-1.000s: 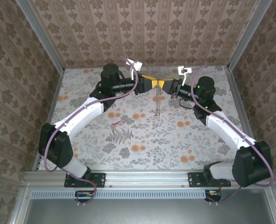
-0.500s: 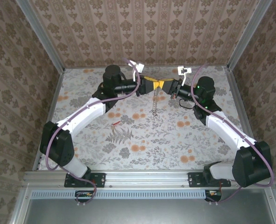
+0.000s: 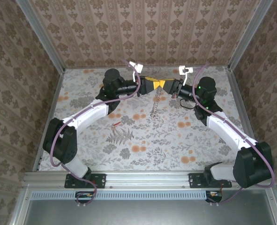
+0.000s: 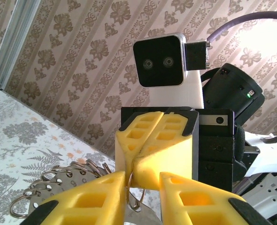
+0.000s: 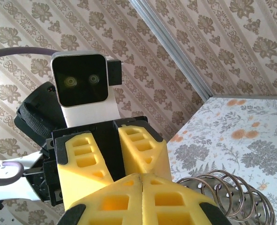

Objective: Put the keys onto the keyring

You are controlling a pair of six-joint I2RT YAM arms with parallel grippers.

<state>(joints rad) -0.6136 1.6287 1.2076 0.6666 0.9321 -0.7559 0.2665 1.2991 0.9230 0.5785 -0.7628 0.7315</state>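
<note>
Both grippers meet tip to tip above the far middle of the table. My right gripper point(image 3: 163, 84) is shut, and a thin metal ring of the keyring point(image 4: 134, 190) is pinched in the seam of its yellow tips. The rest of the keyring point(image 3: 154, 104) hangs below as a string of rings and metal tags. My left gripper point(image 3: 155, 85) faces it with jaws a little apart, straddling the right gripper's tips point(image 4: 137, 161); its left finger point(image 4: 93, 194) lies against the ring. A tiny red-headed key point(image 3: 116, 124) lies on the table, left of centre.
The floral table point(image 3: 143, 140) is walled by patterned panels with metal corner posts point(image 3: 243, 35). Both arms' elbows reach over the left and right sides. Loose rings of the bunch point(image 5: 227, 192) hang below the meeting gripper tips.
The left arm has pushed a little further right toward the right gripper and its jaws have narrowed. The hanging keyring has swung slightly left. The right arm has stayed put.
</note>
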